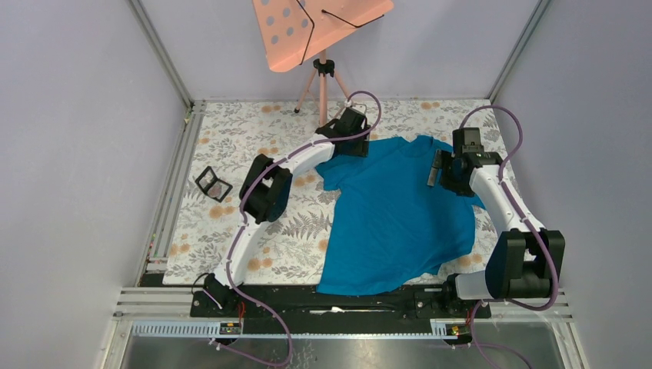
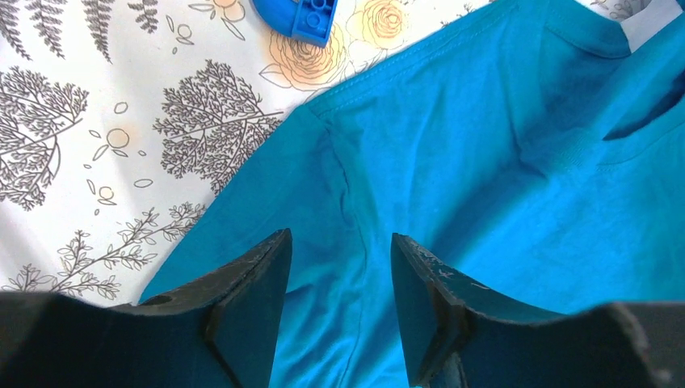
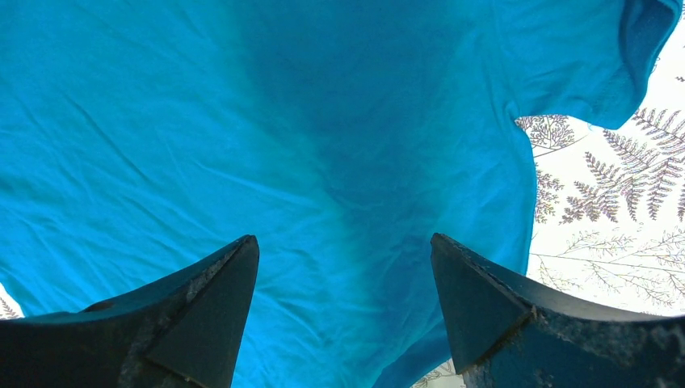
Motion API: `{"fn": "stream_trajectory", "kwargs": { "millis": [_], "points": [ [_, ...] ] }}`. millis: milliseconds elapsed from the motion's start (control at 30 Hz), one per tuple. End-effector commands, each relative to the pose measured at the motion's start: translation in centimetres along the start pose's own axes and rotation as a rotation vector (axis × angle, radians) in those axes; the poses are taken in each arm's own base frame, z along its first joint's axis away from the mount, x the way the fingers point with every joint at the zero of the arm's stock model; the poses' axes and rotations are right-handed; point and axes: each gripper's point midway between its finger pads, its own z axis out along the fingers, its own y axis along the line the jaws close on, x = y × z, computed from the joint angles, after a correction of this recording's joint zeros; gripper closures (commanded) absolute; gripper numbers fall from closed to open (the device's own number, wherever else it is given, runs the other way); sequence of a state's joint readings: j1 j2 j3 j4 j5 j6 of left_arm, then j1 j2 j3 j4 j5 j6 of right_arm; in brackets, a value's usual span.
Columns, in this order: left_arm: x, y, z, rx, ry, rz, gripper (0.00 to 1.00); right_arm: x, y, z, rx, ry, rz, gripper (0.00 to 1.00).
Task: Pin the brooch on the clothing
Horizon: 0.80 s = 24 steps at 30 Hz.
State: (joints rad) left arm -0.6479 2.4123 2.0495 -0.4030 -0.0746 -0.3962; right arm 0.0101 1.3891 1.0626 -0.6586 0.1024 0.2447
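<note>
Over the T-shirt (image 1: 392, 215): left gripper (image 2: 341, 237) half-open above sleeve seam, right gripper (image 3: 343, 238) spread wide, holding nothing. In left wrist view alone, blue brick (image 2: 311, 16) near shoulder.

Floral table (image 1: 231, 138): T-shirt (image 1: 392, 215), black frame (image 1: 213, 184)

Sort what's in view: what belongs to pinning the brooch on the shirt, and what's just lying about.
For the job: teal T-shirt; left hand and right hand, both open above it. The brooch I cannot pick out.
Lying about: black square frame; blue toy brick; pink stand on a tripod.
</note>
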Motion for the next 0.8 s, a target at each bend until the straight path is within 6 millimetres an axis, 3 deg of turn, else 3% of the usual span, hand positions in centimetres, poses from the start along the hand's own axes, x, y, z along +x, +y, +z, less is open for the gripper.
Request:
{"fn": "stream_trajectory", "kwargs": {
  "millis": [0,167,433,633,767],
  "points": [
    [-0.5,-0.7,0.1,0.026,0.005,-0.051,0.47,-0.8,0.4,-0.9,-0.033,-0.048,0.025,0.15],
    [1.0,-0.8,0.8,0.034,0.046,-0.107,0.5,-0.8,0.6,-1.1,-0.043,-0.052,0.026,0.16],
    [1.2,-0.1,1.4,0.005,0.043,-0.156,0.71,-0.9,0.8,-1.9,-0.066,-0.071,0.025,0.15],
    [1.0,2.4,1.7,-0.014,0.047,-0.304,0.96,-0.5,1.0,-2.1,-0.084,-0.069,0.029,0.15],
    [-0.3,4.2,1.2,-0.029,-0.002,-0.371,1.0,-0.2,1.0,-2.2,-0.087,-0.071,0.029,0.15]
  ]
}}
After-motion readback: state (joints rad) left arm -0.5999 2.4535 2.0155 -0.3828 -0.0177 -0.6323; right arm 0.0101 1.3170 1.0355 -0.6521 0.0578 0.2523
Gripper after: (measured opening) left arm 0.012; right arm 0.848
